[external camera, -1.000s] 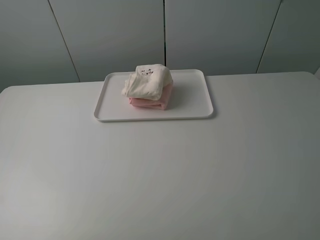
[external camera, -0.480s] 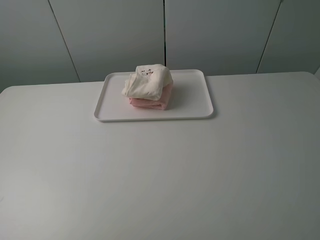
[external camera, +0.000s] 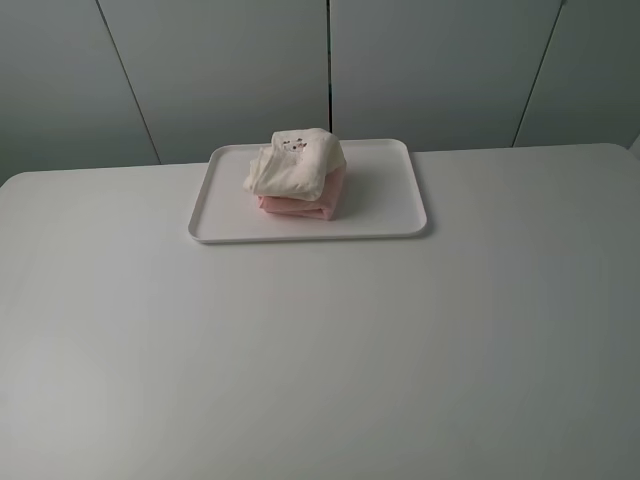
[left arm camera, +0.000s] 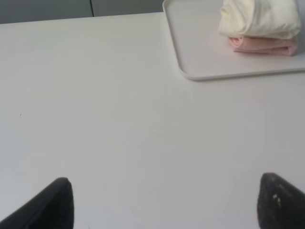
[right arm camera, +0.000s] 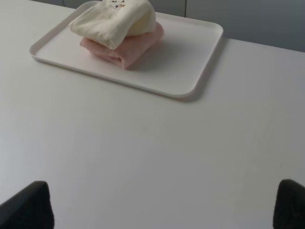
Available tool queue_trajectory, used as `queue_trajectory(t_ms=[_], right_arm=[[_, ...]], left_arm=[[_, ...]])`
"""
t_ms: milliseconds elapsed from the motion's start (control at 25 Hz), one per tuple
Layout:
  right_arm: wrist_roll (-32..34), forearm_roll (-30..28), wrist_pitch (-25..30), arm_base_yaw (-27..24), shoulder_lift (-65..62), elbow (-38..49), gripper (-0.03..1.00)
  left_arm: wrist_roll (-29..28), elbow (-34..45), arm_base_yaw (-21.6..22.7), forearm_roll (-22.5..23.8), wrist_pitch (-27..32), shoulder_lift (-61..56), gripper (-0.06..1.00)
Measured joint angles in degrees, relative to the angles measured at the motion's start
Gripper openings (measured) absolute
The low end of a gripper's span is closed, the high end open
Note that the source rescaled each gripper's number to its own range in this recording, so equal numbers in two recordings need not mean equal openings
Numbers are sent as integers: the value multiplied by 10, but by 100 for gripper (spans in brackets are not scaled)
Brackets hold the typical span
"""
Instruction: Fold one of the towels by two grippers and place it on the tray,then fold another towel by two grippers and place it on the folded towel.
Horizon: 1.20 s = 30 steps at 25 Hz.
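Note:
The white tray (external camera: 390,215) stands at the far middle of the table. On it lies the folded pale pink towel (external camera: 300,205), and the folded cream towel (external camera: 295,162) rests on top of it. The left wrist view shows the tray (left arm camera: 200,62) with the cream towel (left arm camera: 257,16) over the pink towel (left arm camera: 262,44); the left gripper (left arm camera: 164,205) stands open and empty, well short of the tray. In the right wrist view the tray (right arm camera: 186,62), cream towel (right arm camera: 114,19) and pink towel (right arm camera: 126,47) show likewise; the right gripper (right arm camera: 164,205) is open and empty. Neither gripper appears in the exterior high view.
The white table (external camera: 320,340) spreads wide in front of the tray. Grey wall panels (external camera: 330,70) rise right behind the table's far edge.

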Motion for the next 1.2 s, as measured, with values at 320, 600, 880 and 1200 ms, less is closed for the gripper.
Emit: queue_trajectory(t_ms=[320, 600, 880, 1200], right_arm=[[-10, 15, 0, 0, 0, 0, 100], [-12, 15, 0, -74, 0, 0, 100], [-12, 15, 0, -231, 0, 0, 100], [-15, 15, 0, -234, 0, 0, 100]], left_arm=[[0, 0, 0, 0, 0, 0, 99], [0, 0, 0, 0, 0, 0, 99], [-4, 0, 0, 2, 0, 0, 99], [-66, 0, 0, 46, 0, 0, 99]])
